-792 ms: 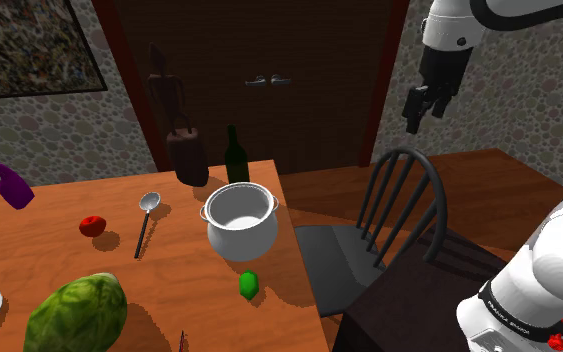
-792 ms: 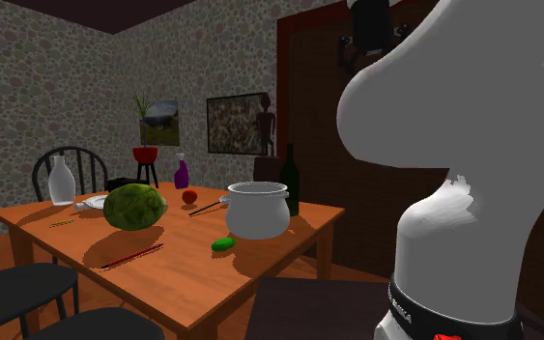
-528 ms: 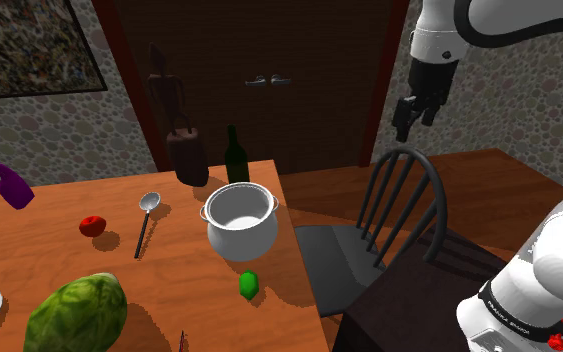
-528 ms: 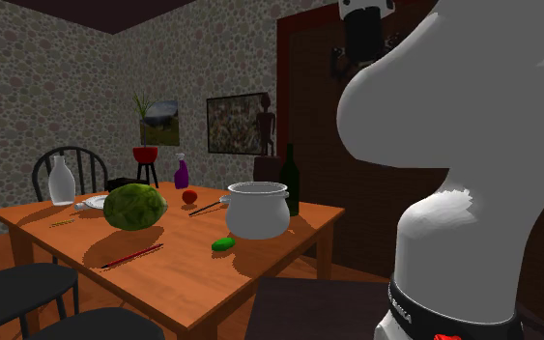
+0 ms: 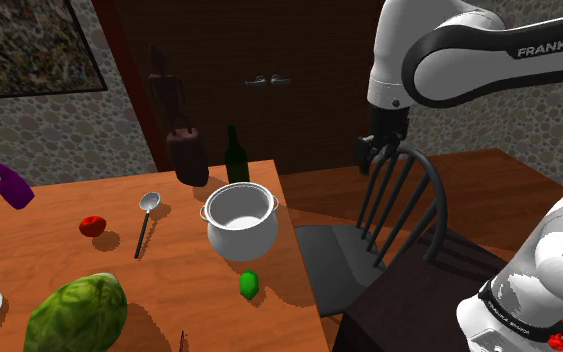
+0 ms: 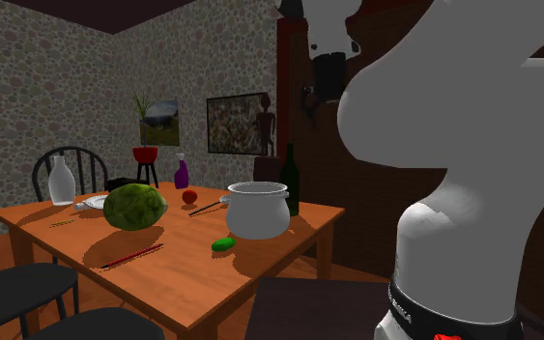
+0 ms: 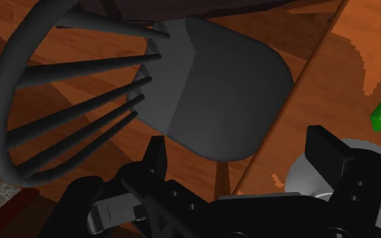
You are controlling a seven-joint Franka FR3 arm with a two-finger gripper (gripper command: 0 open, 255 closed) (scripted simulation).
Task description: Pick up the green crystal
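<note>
The gripper [image 7: 241, 145], fingers spread wide and seemingly empty, hangs over the chair [image 7: 209, 74].

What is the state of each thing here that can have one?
tool, open, holding nothing
green crystal, lying free, not held
pot, upright, no lid, empty
dark bottle, upright
spoon, lying flat
double doors, shut

A: Any lettering out there?

B: One clear read: white capitals "FRANKA E" on the dark upper link of the arm [image 5: 529, 50], cut off at the shoulder view's right edge.

A: Anything else?

B: Tiny white print on the black band [image 5: 512, 318] round the arm's base, too small to read.
</note>
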